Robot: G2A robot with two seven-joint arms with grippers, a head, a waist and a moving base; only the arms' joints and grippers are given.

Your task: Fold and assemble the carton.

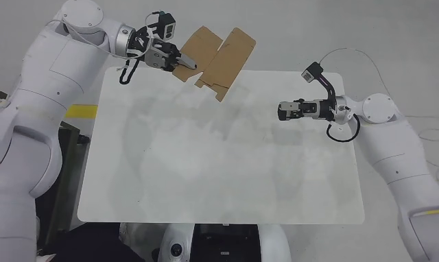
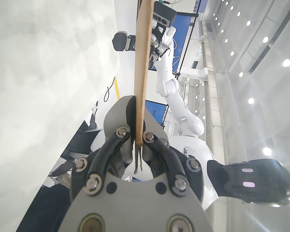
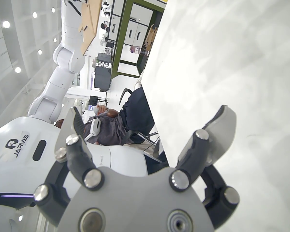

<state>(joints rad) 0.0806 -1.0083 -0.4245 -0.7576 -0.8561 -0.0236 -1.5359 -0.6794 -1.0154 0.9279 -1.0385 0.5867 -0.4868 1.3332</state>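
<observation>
Left end effector [image 1: 186, 64] clamped on edge of flattened carton [image 1: 226, 56], holding it raised above far bench [image 1: 219, 166] edge, likely so panels hang free for folding. Right end effector [image 1: 282, 111] spread wide, empty, above bench, well apart from carton, probably ready to press flap.

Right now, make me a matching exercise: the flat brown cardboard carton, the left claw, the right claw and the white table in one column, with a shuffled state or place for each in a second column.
Column one:
1. flat brown cardboard carton
2. left claw
3. right claw
4. white table

Column two:
A. open, holding nothing
B. held in the air, off the table
C. the surface the open claw hangs over
D. shut on a cardboard edge

Pairs: 1-B, 2-D, 3-A, 4-C
</observation>
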